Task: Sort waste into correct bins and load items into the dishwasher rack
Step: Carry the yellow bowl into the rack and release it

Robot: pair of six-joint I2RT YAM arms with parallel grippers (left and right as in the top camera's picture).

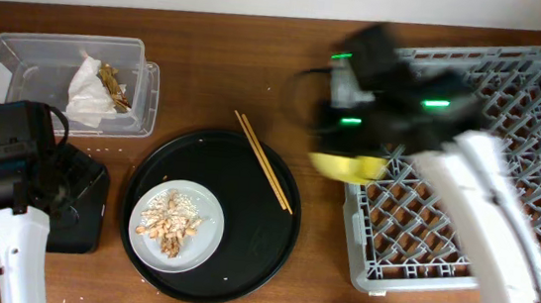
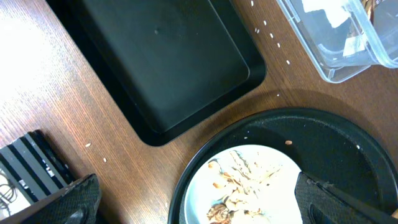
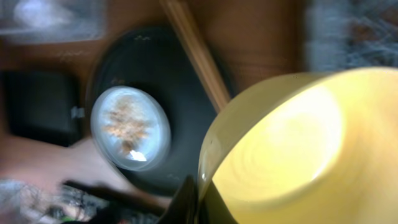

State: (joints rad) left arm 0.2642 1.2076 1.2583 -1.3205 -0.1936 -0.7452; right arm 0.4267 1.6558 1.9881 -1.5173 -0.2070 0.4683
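**Yellow Bowl Gripped at the Rack's Left Edge**

Nearest on the left, the left gripper (image 2: pixel 200 204) hung released, its fingers spread wide with nothing between them. It hovered over the gap where the shallow black tray (image 2: pixel 161 56) met the round black tray (image 1: pixel 262 240). The shallow tray sat on the table (image 1: pixel 316 295) just left of the round one, and its inside looked bare in the left wrist view.

On the near left part of the round tray lay the pale plate (image 1: pixel 207 249). A heap of beige food scraps (image 1: pixel 172 224) sat on its middle.

Farther back, the wooden chopsticks (image 1: pixel 265 161) lay side by side across the round tray's far right rim. They slanted from far left to near right.

Right of them, the right gripper (image 3: pixel 199 202) was clenched on the rim of the yellow bowl (image 1: pixel 349 166). The bowl was at the left edge of the grey dishwasher rack (image 1: pixel 457 279). The blur hid whether it touched the rack. The rack filled the right side of the table.

At the far left stood the clear tub (image 1: pixel 30 69). The crumpled white napkin (image 1: pixel 87 94) lay inside it, with the brown wrapper scrap (image 1: pixel 113 82) touching the napkin's right side.
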